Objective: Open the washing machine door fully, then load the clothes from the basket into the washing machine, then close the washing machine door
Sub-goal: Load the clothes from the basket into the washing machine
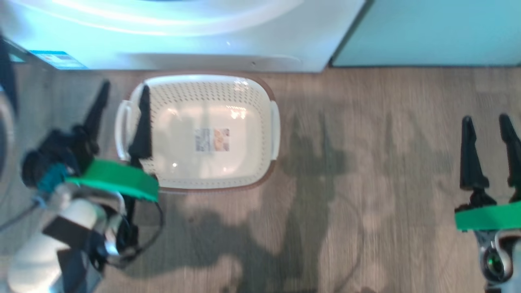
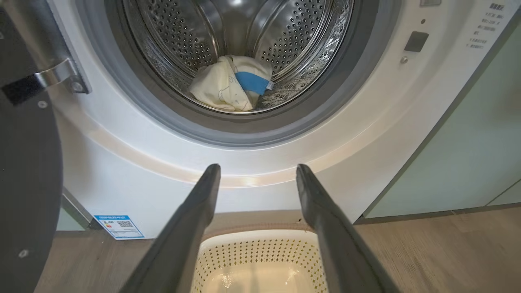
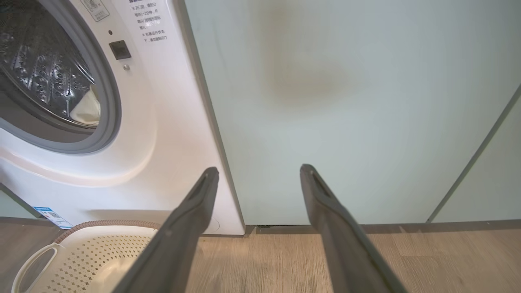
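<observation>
- Left gripper [image 2: 258,167]: two long, dark, tapering matte fingers standing wide apart with nothing between them. They point at the lower front of the washing machine [image 2: 134,162]. In the head view one finger crosses the left end of the basket [image 1: 211,87]; whether it touches the basket is unclear.
- Right gripper [image 3: 259,169]: the same dark fingers, also spread wide and holding nothing. It is well to the right of the basket, over the wood-grain floor [image 1: 366,162], and faces a smooth mint-green cabinet panel [image 3: 346,101].
- Each wrist wears a bright green band [image 1: 118,179]. The head view is blurred, so fine detail is lost.
- The basket sits on the floor just in front of the washer. It is a rounded rectangle of cream plastic with perforated walls, a brown rim and white side handles. Its glossy bottom shows a small label [image 1: 212,140], too blurred to read.
- A blue-edged QR sticker [image 2: 119,226] is low on the washer's glossy white front.
- The washing machine door [image 2: 24,171] is swung open to the left. It is cut off by the edge of the left wrist view, with only a dark curved face and a metal hinge [image 2: 53,77] visible.
- A grey rubber seal [image 2: 228,130] rings the opening.
- The clothes [image 2: 222,87] lie crumpled at the bottom of the perforated steel drum [image 2: 183,40]. They are soft pale yellow fabric with a bright blue piece [image 2: 252,82] on top.
</observation>
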Robot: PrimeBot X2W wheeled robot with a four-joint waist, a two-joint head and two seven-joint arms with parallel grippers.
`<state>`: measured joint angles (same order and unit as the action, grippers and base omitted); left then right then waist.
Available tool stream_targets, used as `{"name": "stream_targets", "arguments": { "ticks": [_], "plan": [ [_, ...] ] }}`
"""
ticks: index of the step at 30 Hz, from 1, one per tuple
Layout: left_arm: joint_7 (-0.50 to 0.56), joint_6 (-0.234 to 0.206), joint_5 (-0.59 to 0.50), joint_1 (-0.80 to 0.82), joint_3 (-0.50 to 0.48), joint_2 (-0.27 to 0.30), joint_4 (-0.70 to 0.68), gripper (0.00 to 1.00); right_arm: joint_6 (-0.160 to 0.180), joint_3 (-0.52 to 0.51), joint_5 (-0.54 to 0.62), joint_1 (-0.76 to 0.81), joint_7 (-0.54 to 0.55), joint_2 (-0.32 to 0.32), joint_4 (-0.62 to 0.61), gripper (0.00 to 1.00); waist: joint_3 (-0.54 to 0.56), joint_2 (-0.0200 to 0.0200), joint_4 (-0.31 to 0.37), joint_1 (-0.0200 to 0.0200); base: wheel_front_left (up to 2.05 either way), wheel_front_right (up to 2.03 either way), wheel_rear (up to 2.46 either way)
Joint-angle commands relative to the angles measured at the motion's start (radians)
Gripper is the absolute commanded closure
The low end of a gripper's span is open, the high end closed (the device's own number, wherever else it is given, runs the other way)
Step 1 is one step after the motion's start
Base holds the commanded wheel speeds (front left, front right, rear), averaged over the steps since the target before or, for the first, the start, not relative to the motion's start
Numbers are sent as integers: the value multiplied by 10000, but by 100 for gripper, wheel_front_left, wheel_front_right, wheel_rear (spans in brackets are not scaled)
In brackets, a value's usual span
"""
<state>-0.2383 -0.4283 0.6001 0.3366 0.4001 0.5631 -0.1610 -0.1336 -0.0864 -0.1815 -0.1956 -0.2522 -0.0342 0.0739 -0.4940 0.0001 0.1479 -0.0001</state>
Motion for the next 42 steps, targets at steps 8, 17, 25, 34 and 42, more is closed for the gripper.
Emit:
{"name": "stream_targets", "arguments": {
  "ticks": [8, 17, 25, 34, 42],
  "plan": [
    [-208, -1085, -304, -1069, -153, -412, -218, 0, 29, 23, 281, 959, 454, -200, -636, 0, 1446, -1, -866, 1, 0, 0, 0],
    [-232, -901, -424, -2313, -258, -851, 3, 0, 29, 180, 378, 1813, 1076, -215, -1137, 0, 2787, -1, -1027, 1, 0, 0, 0],
    [-234, -790, -596, -2925, -315, -883, 185, 0, 29, 280, 337, 2401, 1412, -192, -1448, 0, 3539, -1, -990, 1, 0, 0, 0],
    [-232, -876, -736, -3335, -417, -750, 225, 0, 29, 302, 321, 2835, 1634, -175, -1775, 0, 3999, -1, -892, 1, 0, 0, 0],
    [-133, -996, -902, -3394, -276, -660, 119, 0, 29, 257, 306, 2934, 1741, -166, -1884, 0, 4166, -1, -806, 1, 0, 0, 0]
  ]
}}
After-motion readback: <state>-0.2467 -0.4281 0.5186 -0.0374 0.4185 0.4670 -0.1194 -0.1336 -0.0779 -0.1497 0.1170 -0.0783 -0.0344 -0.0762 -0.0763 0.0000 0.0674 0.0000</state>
